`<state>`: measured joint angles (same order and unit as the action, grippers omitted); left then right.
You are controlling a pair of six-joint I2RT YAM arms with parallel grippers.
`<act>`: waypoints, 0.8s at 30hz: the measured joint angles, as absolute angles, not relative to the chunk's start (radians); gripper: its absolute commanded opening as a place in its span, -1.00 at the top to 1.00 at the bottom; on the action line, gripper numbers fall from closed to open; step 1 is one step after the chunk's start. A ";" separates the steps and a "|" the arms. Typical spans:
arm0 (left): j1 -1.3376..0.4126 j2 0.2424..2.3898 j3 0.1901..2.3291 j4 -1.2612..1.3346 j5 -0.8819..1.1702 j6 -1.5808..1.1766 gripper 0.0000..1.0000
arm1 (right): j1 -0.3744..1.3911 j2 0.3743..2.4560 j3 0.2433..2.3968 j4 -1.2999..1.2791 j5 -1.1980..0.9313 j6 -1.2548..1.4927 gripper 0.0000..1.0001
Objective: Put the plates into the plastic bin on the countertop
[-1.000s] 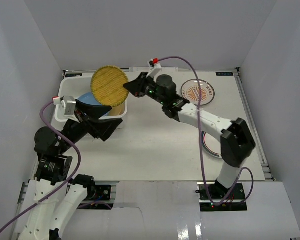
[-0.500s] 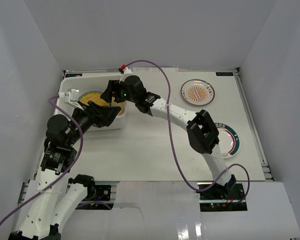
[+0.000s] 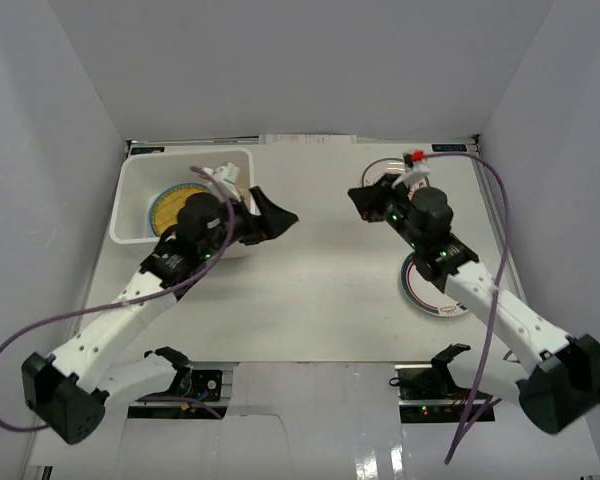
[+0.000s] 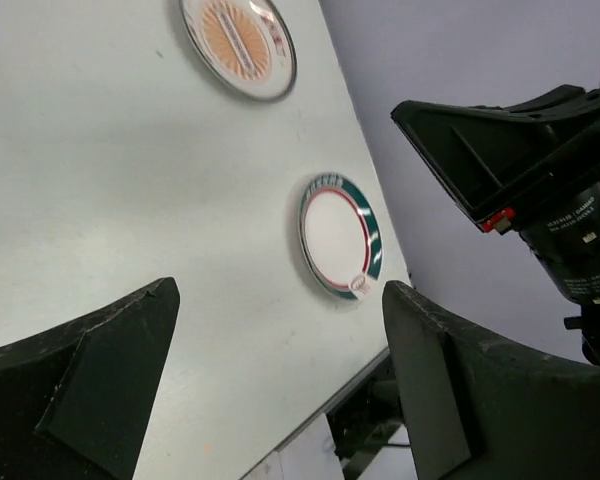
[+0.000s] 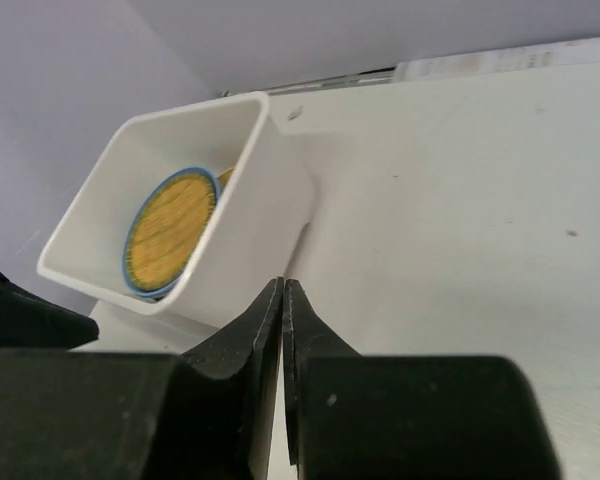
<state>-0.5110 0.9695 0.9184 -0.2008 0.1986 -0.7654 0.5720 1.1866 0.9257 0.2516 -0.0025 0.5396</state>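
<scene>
Yellow woven round plate (image 5: 168, 232) in white rectangular plastic bin (image 5: 250, 205), far-left on white surface (image 3: 310, 290). Orange-patterned white plate (image 4: 238, 45), green-ringed white plate (image 4: 340, 237) outside bin. Left jaws wide, empty; right jaws pressed together, empty.

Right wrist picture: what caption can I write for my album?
Shut right gripper faces the white bin holding a yellow plate.

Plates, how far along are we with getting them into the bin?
Done: a yellow woven plate lies in the plastic bin; whatever sits under it cannot be counted.
In hand: nothing. The left end effector is open and empty, and the right end effector is shut on nothing.
Left: the orange-patterned plate and the green-ringed plate lie on the countertop.
</scene>
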 measured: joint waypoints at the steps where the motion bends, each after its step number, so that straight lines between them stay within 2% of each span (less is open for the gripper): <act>1: -0.579 1.028 0.942 -0.200 0.161 -0.761 -0.85 | 0.547 1.107 0.851 0.248 0.010 0.535 0.84; 5: -0.780 1.302 1.087 -0.155 0.017 -0.737 -0.80 | 0.523 0.834 0.628 0.157 0.070 0.520 0.85; 12: -0.826 1.814 1.398 -0.096 -0.140 -0.741 -0.65 | 0.524 0.404 0.407 -0.078 0.134 0.566 0.84; 18: -0.814 2.249 1.758 -0.086 -0.172 -0.789 -0.52 | 0.523 0.270 0.375 -0.242 0.128 0.598 0.84; 24: -0.779 2.579 2.135 -0.145 -0.199 -0.869 -0.32 | 0.523 0.173 0.364 -0.336 0.128 0.607 0.80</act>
<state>-0.7792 2.5786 2.1353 -0.1452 -0.1986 -0.8688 0.5228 0.1734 0.3637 -0.3359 0.1276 0.6067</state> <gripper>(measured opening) 0.680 0.093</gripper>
